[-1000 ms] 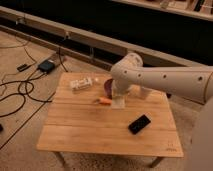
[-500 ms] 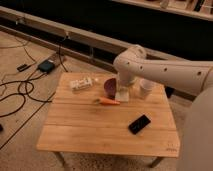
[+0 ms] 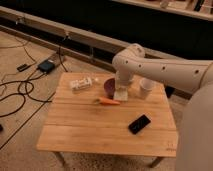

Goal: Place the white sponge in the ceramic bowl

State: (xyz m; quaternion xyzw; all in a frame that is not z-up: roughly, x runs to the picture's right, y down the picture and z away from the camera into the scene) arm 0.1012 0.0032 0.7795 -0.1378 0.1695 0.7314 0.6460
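While the pincer (image 3: pixel 121 86) points down from above and pinches the white sponge (image 3: pixel 120 94), that sponge hangs just beside the ceramic bowl (image 3: pixel 108 88), between it and a white cup (image 3: pixel 146 88). On the desk (image 3: pixel 90 131), a carrot (image 3: pixel 108 101) lies near the bowl.

From my screen the table (image 3: pixel 100 131) reads as pale wood, planked, with a smooth satin finish. The arm (image 3: pixel 165 71) has a smooth off-white plastic shell with a faint sheen. Its gripper (image 3: pixel 121 88) hangs just beside the ceramic bowl (image 3: pixel 108 88), pinched on the white sponge (image 3: pixel 120 94), which looks soft and matt. The bowl is dark and glossy. I see a smooth matt white cup (image 3: pixel 146 88), a glossy black phone (image 3: pixel 139 124), a matt orange carrot (image 3: pixel 108 101) and a speckled, rough-looking floor (image 3: pixel 20 131).
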